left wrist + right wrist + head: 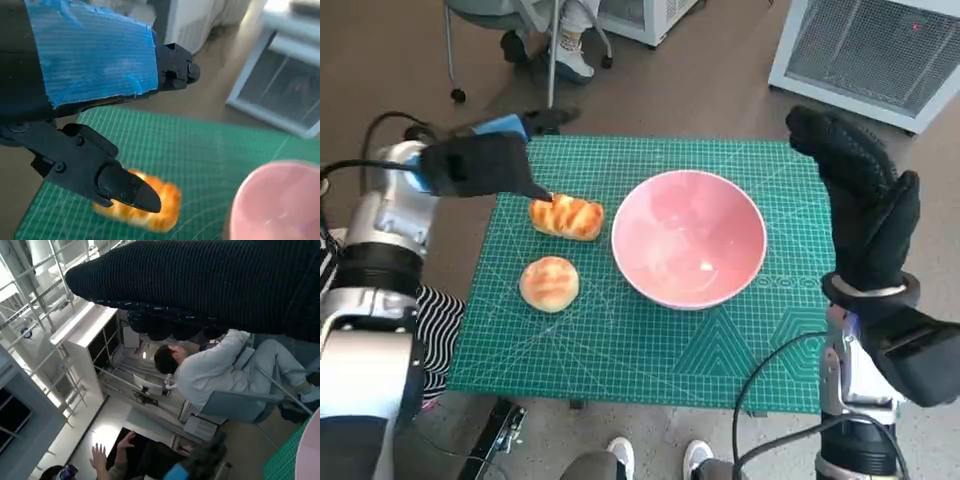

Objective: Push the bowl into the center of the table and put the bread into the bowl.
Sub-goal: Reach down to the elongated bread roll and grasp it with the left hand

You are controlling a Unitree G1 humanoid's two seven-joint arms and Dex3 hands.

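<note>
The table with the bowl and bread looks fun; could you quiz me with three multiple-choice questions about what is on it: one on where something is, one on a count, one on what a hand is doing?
1. Where is the pink bowl relative to the two breads?
A. To their right
B. To their left
C. On top of them

2. How many pieces of bread lie on the green mat?
A. One
B. Two
C. Four

3. What is the left hand doing?
A. Holding the bowl
B. Reaching over the long bread, nothing in its grasp
C. Lying flat on the floor

Answers:
1. A: in the head view the bowl sits right of both.
2. B: a long bread and a round bun.
3. B: its fingers are just above the long bread, holding nothing.
</note>
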